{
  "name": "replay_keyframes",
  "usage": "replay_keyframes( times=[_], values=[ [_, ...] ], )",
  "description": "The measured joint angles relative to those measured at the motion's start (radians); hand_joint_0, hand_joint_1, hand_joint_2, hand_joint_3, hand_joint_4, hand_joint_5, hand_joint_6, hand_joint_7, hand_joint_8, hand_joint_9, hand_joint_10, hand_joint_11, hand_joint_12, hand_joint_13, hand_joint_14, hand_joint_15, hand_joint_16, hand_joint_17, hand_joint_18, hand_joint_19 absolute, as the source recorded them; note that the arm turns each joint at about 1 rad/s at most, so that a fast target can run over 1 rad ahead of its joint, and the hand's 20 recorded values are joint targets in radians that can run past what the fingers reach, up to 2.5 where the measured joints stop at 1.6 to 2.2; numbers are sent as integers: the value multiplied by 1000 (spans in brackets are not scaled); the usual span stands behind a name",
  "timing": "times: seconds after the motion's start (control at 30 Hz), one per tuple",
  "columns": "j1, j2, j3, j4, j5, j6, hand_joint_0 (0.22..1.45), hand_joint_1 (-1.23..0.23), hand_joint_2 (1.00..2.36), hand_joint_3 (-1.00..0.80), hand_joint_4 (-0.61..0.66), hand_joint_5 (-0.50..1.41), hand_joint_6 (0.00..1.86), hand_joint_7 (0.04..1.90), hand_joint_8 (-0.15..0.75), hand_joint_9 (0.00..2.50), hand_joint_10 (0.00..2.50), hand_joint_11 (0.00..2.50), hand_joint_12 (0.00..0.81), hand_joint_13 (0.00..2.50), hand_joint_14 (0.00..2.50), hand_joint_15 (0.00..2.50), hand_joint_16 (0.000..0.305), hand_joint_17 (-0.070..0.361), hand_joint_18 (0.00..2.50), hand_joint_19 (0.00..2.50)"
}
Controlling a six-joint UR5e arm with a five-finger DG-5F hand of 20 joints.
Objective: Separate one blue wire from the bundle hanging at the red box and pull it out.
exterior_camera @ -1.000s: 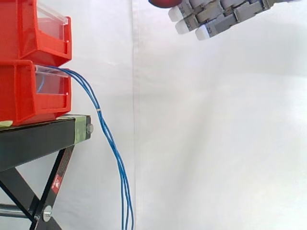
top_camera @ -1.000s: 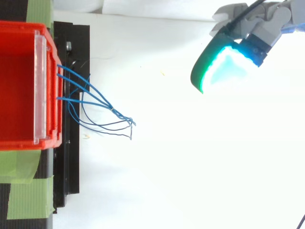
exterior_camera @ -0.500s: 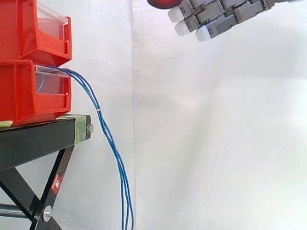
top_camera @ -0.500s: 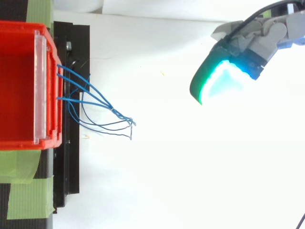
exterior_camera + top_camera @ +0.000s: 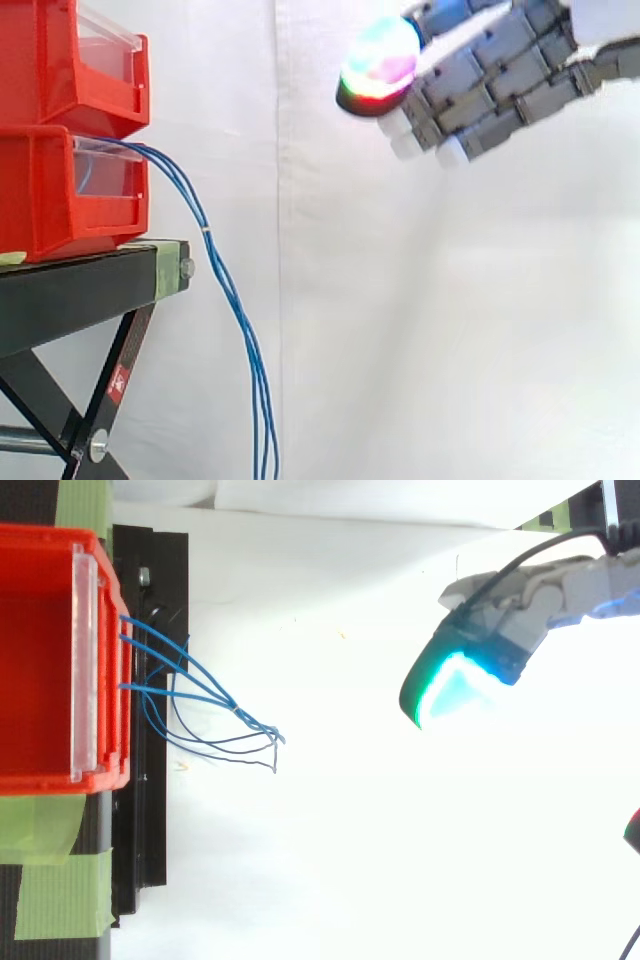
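Observation:
A bundle of thin blue wires (image 5: pixel 222 280) comes out of the lower red box (image 5: pixel 60 195) and droops down past the black stand (image 5: pixel 90 280). From above, the blue wires (image 5: pixel 200 705) fan out from the red box (image 5: pixel 50 670) and meet at their ends. My hand (image 5: pixel 500 85) hangs high at the upper right, well away from the wires, with its fingers stretched out toward the left and nothing in them. In the top view the hand (image 5: pixel 520 610) shows a glowing cyan-green pad (image 5: pixel 450 685).
A second red box (image 5: pixel 70 60) is stacked on the lower one. Green tape (image 5: pixel 55 890) marks the stand's near end. A white curtain (image 5: pixel 400 320) hangs behind everything, with free room between hand and wires.
My hand has dropped lower and tilted, so its glowing pad now shows in the side view. In the top view it shifted down. The wires have not moved.

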State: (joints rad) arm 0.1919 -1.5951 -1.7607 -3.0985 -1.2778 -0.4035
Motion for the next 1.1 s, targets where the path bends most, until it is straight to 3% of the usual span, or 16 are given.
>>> replay_keyframes(
  times=[0.33, 0.57, 0.77, 1.03, 1.1],
  values=[
    [5, 0, -178, 235, 10, 0, 543, -563, 1000, -500, 285, -216, 502, 722, 288, 355, 1, 73, 371, 211, 5, 136, 56, 125, 150, 306],
    [18, -1, -292, 419, 57, -5, 541, -558, 1000, -500, 284, -216, 502, 727, 289, 357, 1, 90, 371, 210, 5, 142, 56, 125, 141, 307],
    [33, -18, -334, 574, 96, -5, 540, -558, 1000, -500, 282, -216, 502, 726, 292, 368, 2, 101, 372, 212, 5, 142, 56, 125, 139, 307],
    [41, -130, -342, 768, 159, 48, 540, -556, 1000, -500, 288, -215, 502, 727, 298, 388, 3, 125, 373, 215, 5, 146, 55, 124, 144, 305],
    [41, -142, -342, 811, 165, 43, 541, -555, 1000, -500, 289, -214, 502, 730, 298, 392, 3, 127, 371, 222, 5, 148, 55, 124, 143, 317]
  ],
)
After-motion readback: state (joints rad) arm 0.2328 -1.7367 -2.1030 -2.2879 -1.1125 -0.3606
